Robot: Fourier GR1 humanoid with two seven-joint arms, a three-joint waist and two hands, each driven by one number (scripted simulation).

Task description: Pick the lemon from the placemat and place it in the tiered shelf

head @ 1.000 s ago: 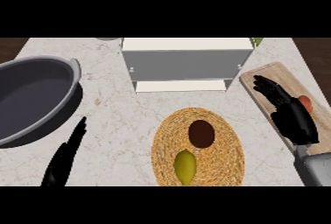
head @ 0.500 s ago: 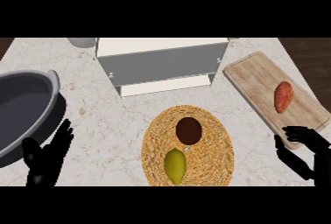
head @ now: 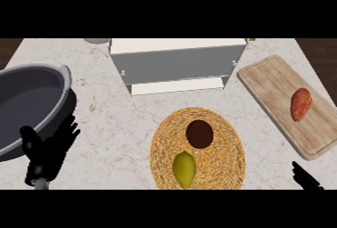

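Head view, looking steeply down on a pale marbled surface [head: 125,120]; dark wood flooring shows past its far corners, at 11 and 1 o'clock. A round woven placemat [head: 227,153] lies just below centre, toward 6 o'clock. The lemon [head: 185,168], yellow-green and elongated, rests on the placemat's near half. A dark brown oval object [head: 199,133] sits on the far half, close to the lemon but apart from it. The white tiered shelf [head: 176,62] stands at 12 o'clock, its open front facing the viewer and a lower tier projecting forward. A wooden cutting board [head: 276,89] lies at 2 to 3 o'clock, set at an angle. It carries an orange-red elongated vegetable [head: 301,103]. A large grey bowl [head: 39,75] fills the 9 o'clock edge, partly cut off by the frame. A small grey item at the far edge, left of the shelf, is too cropped to identify. The left hand [head: 47,151] shows at 8 o'clock beside the bowl's rim, fingers released, spread and grasping nothing. The right hand [head: 305,178] enters at 5 o'clock; only a fingertip portion shows, so the state of its fingers cannot be told. Both hands are well apart from the lemon.
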